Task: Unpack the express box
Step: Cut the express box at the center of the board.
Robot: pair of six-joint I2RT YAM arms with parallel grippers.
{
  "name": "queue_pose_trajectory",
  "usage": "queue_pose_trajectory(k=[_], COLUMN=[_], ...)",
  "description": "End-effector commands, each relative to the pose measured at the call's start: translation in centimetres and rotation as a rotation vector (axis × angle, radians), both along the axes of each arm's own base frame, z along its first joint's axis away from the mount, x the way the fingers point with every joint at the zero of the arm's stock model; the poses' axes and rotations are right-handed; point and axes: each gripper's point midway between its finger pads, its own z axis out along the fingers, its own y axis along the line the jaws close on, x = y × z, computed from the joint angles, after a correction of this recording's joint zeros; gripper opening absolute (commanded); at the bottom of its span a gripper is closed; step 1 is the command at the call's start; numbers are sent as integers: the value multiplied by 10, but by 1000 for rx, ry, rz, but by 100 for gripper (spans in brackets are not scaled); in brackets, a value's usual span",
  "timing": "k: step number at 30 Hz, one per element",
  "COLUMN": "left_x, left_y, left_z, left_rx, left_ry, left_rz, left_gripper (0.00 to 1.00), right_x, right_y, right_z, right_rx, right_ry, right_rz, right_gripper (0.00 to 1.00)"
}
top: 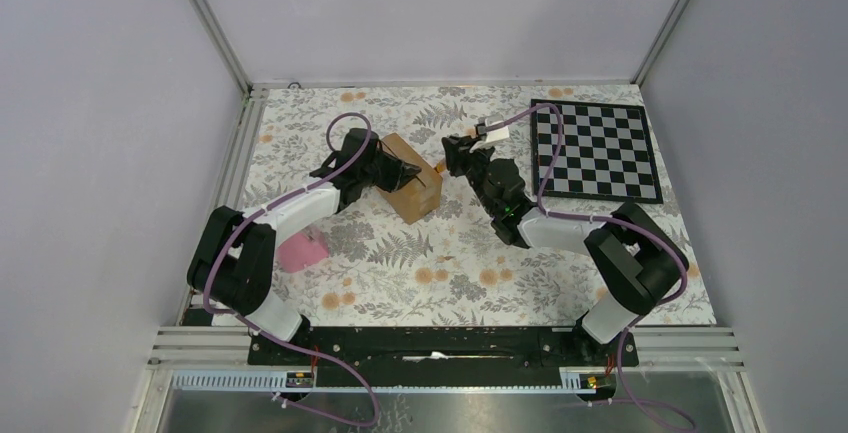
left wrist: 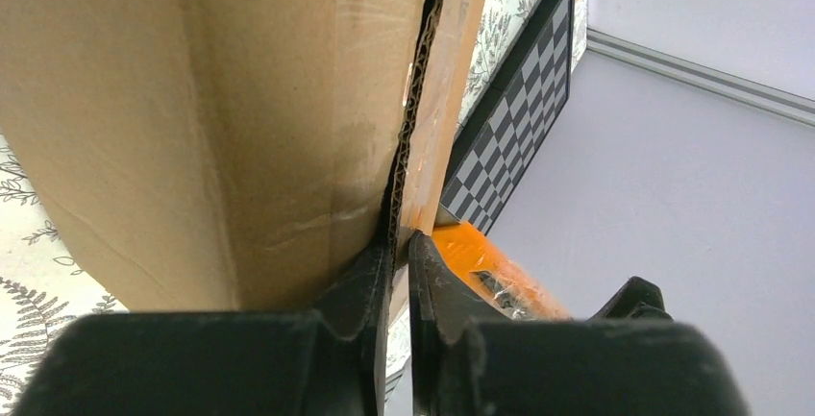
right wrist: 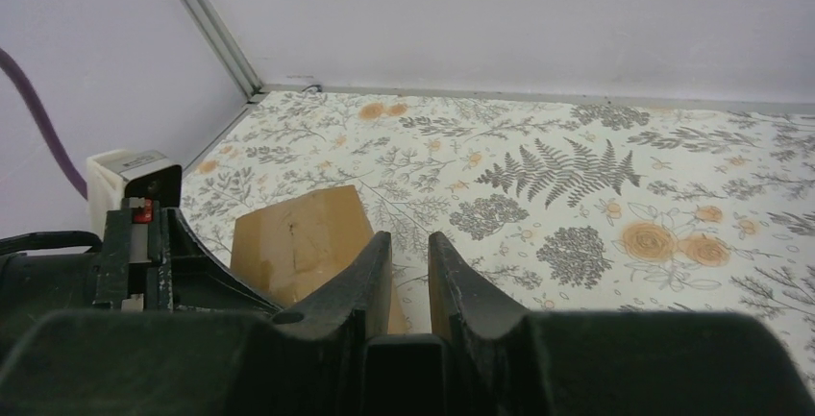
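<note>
The express box [top: 412, 191] is a small brown carton on the flowered mat, left of centre. My left gripper [top: 398, 171] is at its top left. In the left wrist view the gripper [left wrist: 402, 243] is shut on the corrugated edge of a flap of the box [left wrist: 221, 118]. My right gripper [top: 452, 161] is just right of the box and holds the orange-and-black cutter [top: 439, 168], whose orange end [left wrist: 481, 267] shows behind the flap. In the right wrist view the narrow jaws [right wrist: 410, 240] grip a black piece at their base, with the box [right wrist: 303, 238] just beyond.
A pink wedge [top: 303, 250] lies by the left arm, near the mat's left edge. A black-and-white chessboard [top: 597, 150] lies at the back right and also shows in the left wrist view [left wrist: 519, 118]. Grey walls and a metal frame enclose the table.
</note>
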Motion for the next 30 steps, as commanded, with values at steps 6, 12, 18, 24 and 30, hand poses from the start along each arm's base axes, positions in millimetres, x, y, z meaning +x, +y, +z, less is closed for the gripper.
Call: queue_pose_trajectory(k=[6, 12, 18, 24, 30], left_x=[-5, -4, -3, -2, -3], left_y=[-1, -3, -5, -9, -8], left_z=[-1, -3, -2, -3, -5], left_rx=[-17, -78, -139, -175, -175], left_ry=[51, 102, 149, 170, 178], left_rz=[21, 78, 122, 137, 145], left_gripper=[2, 0, 0, 0, 0], right_x=[5, -32, -51, -50, -46], right_y=[-78, -141, -147, -141, -136], right_z=[53, 59, 33, 5, -9], right_rx=[156, 369, 687, 897, 1015], right_ry=[-19, 32, 148, 214, 251], right_rz=[-294, -466, -430, -407, -392], right_gripper=[0, 0, 0, 0, 0])
